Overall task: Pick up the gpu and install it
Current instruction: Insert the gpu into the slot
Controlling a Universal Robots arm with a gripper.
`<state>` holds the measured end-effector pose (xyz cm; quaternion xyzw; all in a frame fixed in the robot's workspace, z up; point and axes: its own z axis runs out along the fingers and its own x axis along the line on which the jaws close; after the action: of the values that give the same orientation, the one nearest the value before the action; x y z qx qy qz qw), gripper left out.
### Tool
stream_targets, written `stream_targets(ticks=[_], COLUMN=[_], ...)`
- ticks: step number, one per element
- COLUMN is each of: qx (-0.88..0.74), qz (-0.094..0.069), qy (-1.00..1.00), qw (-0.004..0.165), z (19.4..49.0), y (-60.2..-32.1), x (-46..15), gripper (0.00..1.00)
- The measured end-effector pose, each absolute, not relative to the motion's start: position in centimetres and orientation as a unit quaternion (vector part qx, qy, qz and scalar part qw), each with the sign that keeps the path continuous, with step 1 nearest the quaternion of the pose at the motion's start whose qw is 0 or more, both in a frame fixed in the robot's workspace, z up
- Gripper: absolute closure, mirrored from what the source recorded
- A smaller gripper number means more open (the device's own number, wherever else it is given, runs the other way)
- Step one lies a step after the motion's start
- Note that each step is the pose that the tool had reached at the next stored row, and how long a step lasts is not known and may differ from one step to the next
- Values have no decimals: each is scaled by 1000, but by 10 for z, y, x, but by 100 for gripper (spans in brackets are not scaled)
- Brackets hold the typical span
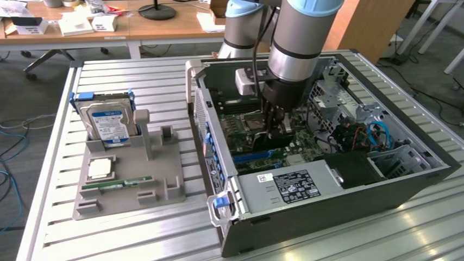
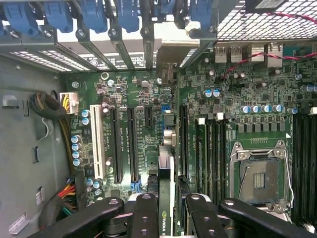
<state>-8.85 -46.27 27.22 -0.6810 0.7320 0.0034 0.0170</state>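
**Over the motherboard: card pinched in the claw**

On a slatted metal tabletop, in an office with wooden desks behind and cables on the grey floor, the exterior view shows one open computer case. It takes up the tabletop's half on the exterior view's right. One grey fixture sits toward the edge on the exterior view's left. It carries one hard drive standing upright, one memory stick standing on its long edge and one square chip. One arm reaches down into the case, its gripper low over the motherboard.

From the wrist view, the gripper pinches the gpu between two black fingers. The card is seen edge-on, its long axis parallel to the expansion slots: one white slot and two long black slots. It points toward the blue clips at the case wall. One CPU socket lies beside it. Whether the card touches the board, I cannot tell.
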Motion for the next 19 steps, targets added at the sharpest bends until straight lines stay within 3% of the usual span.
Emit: stream_targets(ticks=[19], qx=[-681], qz=[3], qy=[732], qw=[17], z=[272], y=[-465], x=[-94], gripper=[74])
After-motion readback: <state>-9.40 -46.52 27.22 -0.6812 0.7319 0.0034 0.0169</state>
